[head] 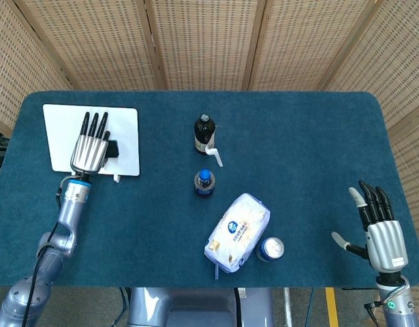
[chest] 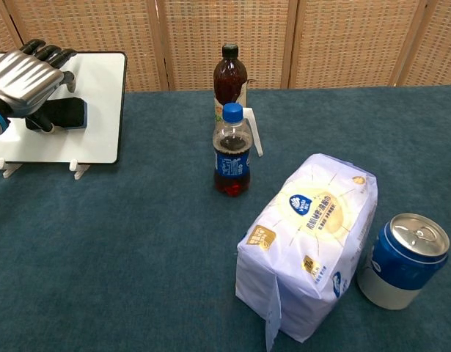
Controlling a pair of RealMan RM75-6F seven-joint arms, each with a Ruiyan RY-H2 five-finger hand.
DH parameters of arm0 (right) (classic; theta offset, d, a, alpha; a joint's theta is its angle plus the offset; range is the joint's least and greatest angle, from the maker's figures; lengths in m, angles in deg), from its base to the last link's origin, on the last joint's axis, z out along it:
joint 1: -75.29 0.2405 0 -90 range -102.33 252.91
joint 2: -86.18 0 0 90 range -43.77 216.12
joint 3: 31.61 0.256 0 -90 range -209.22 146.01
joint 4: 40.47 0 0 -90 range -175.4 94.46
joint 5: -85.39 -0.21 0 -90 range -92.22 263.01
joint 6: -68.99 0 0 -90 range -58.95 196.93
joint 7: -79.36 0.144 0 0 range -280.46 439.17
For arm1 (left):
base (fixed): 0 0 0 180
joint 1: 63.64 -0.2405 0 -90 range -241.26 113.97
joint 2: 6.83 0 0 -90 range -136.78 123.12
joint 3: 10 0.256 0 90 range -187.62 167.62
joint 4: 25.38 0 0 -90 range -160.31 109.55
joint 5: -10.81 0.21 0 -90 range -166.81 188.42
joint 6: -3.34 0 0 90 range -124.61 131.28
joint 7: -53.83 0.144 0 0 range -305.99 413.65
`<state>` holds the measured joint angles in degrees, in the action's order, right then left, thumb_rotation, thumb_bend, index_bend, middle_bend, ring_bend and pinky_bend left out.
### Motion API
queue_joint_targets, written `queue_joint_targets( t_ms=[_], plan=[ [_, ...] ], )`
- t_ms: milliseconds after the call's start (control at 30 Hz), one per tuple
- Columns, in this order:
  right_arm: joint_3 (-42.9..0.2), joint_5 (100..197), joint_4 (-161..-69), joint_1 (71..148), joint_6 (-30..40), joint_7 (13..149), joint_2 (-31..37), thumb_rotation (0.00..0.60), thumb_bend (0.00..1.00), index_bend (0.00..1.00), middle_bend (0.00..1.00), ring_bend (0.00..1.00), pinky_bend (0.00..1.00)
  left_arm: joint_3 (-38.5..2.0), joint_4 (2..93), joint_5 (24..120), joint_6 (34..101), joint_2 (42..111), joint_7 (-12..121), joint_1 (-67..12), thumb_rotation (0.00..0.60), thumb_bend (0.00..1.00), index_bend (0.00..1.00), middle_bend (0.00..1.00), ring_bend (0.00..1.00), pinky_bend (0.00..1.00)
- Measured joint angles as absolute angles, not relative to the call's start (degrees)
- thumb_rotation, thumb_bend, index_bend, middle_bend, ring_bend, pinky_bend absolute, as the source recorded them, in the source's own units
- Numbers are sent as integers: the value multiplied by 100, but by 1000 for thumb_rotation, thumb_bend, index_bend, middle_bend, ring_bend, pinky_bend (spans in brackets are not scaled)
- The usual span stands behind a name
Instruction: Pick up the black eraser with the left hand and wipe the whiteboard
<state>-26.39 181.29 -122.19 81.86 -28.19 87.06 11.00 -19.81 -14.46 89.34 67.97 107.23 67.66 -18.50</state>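
The whiteboard (head: 129, 123) lies at the far left of the blue table, also visible in the chest view as the whiteboard (chest: 102, 88). My left hand (head: 90, 148) lies over it with fingers stretched toward the far edge. It holds the black eraser (head: 114, 148), which sticks out on the hand's right side and rests on the board. From the chest view my left hand (chest: 24, 78) covers the eraser (chest: 65, 112) from above, thumb against its near side. My right hand (head: 381, 234) hovers open at the near right table edge, fingers spread, holding nothing.
A dark brown bottle (head: 204, 133) and a blue-capped cola bottle (head: 204, 182) stand mid-table, with a small white object (head: 215, 156) between them. A white tissue pack (head: 238, 231) and a blue can (head: 270, 248) sit near the front edge. Wicker screens stand behind.
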Motion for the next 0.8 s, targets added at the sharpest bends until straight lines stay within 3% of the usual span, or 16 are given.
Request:
queue_joint_targets(
  t_ms=[433, 800],
  plan=[
    [-2641, 18063, -12201, 8197, -2739, 8736, 1107, 600, 0, 0, 0, 0, 0, -2054, -979, 8929, 7408, 10558, 6128, -1937, 486, 0, 312, 0, 0, 0],
    [-2633, 18031, -12228, 8198, -2718, 8717, 1124, 600, 0, 0, 0, 0, 0, -1959, 847, 9165, 8629, 9847, 5645, -2477, 484, 0, 314, 0, 0, 0]
  ],
)
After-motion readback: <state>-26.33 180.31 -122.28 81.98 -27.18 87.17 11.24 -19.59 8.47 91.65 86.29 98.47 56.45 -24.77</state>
